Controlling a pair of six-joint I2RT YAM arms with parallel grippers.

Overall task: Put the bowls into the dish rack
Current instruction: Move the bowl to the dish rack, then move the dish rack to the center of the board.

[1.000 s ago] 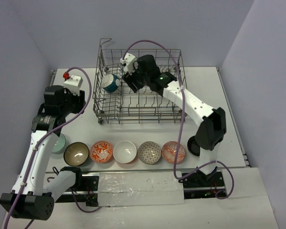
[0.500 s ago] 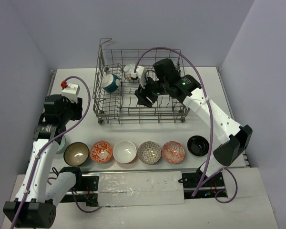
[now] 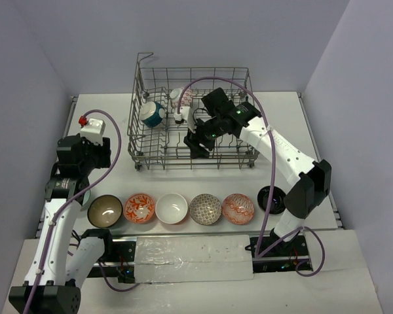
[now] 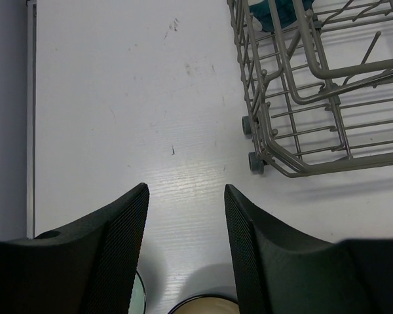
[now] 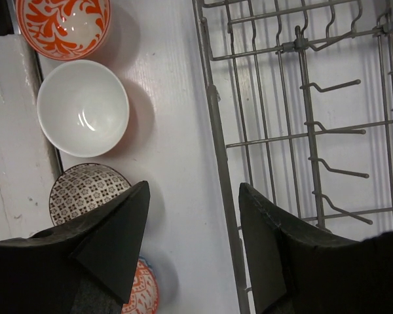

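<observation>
while a teal bowl [image 3: 151, 114] sits in the dish rack [image 3: 183, 159], l pincer [image 4: 183, 229] & r pincer [image 5: 193, 242] both gape released, empty.

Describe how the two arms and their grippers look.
The left arm and right arm have white links with black joints, and each trails a purple cable. The left wrist carries a white box with a red knob. The left gripper and right gripper have black, wedge-shaped fingers.

Bare table [image 4: 131, 98] lies open left of the dish rack [image 3: 158, 152]. Inside, upright tines, a teal bowl [image 3: 151, 114] and a patterned bowl [image 3: 181, 98] crowd the back-left corner. A tight row of bowls [image 3: 171, 208] lines the near edge.
</observation>
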